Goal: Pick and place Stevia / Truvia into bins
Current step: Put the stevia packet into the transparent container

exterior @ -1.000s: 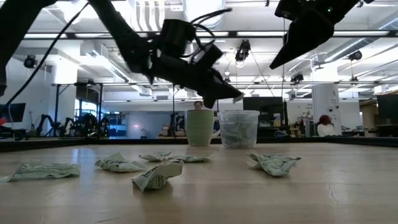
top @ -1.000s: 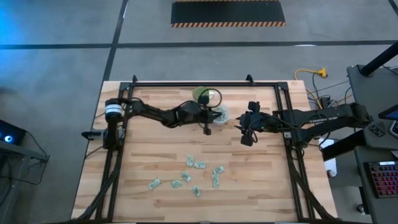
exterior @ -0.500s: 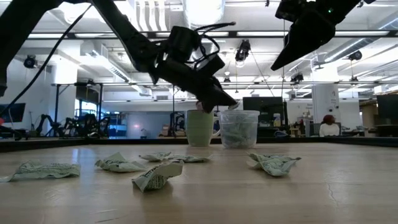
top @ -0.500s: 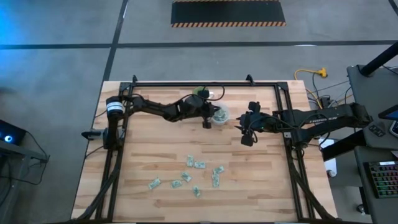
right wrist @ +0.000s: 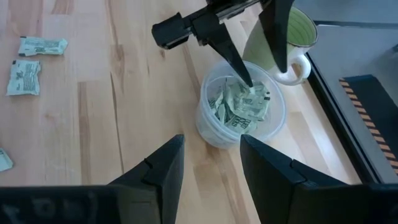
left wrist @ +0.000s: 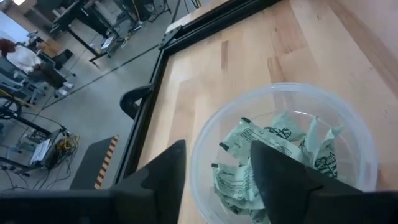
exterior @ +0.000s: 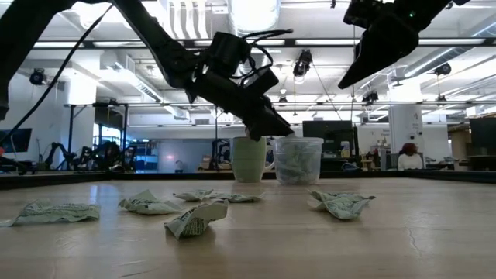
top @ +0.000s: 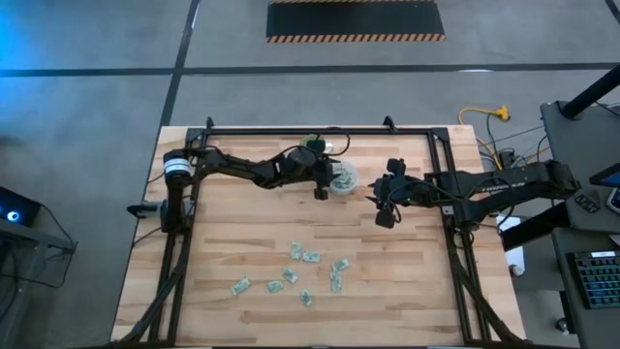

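Observation:
The bin is a clear plastic cup point(top: 342, 178) point(exterior: 298, 160) standing on the table's far middle, with several pale green Stevia sachets point(left wrist: 249, 168) lying inside it. My left gripper point(left wrist: 217, 146) point(right wrist: 266, 76) hangs open just above the cup's rim, slanting down, nothing between its fingers. More sachets point(top: 310, 257) point(exterior: 194, 218) lie flat on the wood nearer the front edge. My right gripper point(right wrist: 211, 140) point(top: 385, 215) waits open and empty in the air to the right of the cup.
A green mug point(top: 315, 145) point(right wrist: 292, 37) stands close behind the cup, toward the far edge. A black metal frame point(top: 291, 130) runs around the tabletop. Bare wood lies between the cup and the loose sachets.
My left gripper has swung a little toward the far edge, over the cup, and tipped its fingers further down. The pale sachet that showed at its fingertips in the earlier low views is no longer there.

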Robot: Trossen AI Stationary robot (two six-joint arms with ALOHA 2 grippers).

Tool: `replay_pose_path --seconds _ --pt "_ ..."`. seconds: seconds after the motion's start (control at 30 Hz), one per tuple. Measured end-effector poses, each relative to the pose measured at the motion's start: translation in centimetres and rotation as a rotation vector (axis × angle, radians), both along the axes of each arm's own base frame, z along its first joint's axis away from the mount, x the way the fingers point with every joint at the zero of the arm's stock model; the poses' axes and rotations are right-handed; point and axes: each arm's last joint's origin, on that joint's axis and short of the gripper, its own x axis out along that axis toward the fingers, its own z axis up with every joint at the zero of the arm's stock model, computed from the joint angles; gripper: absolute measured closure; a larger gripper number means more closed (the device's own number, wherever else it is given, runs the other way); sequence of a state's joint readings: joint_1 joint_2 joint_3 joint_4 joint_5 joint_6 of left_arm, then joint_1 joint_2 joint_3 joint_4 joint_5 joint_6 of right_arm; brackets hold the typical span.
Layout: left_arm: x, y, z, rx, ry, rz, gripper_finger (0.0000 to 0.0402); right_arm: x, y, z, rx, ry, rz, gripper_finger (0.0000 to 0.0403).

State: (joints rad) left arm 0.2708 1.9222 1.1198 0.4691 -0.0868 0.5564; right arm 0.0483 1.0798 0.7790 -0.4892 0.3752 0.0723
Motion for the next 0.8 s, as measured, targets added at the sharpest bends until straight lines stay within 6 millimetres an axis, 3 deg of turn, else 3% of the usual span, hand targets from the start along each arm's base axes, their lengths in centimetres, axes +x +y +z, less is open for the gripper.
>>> replay_pose_path --seconds 0.17,0.47,0.8 --pt "-0.6 -0.2 1.2 -0.004 0.015 -0.001 0.0212 0.0 0.0 -0.1 0.003 0.003 -0.003 0.0254" --pt "-2.2 -0.7 3.2 -0.020 0.070 -0.002 0.0210 1.5 -0.2 -0.3 -0.119 -0.104 -0.012 0.0255" --pt "-6.1 -2.5 7.0 -0.095 0.112 0.004 0.0210 3.6 -1.1 -1.8 -0.186 -0.117 -0.008 0.0255"
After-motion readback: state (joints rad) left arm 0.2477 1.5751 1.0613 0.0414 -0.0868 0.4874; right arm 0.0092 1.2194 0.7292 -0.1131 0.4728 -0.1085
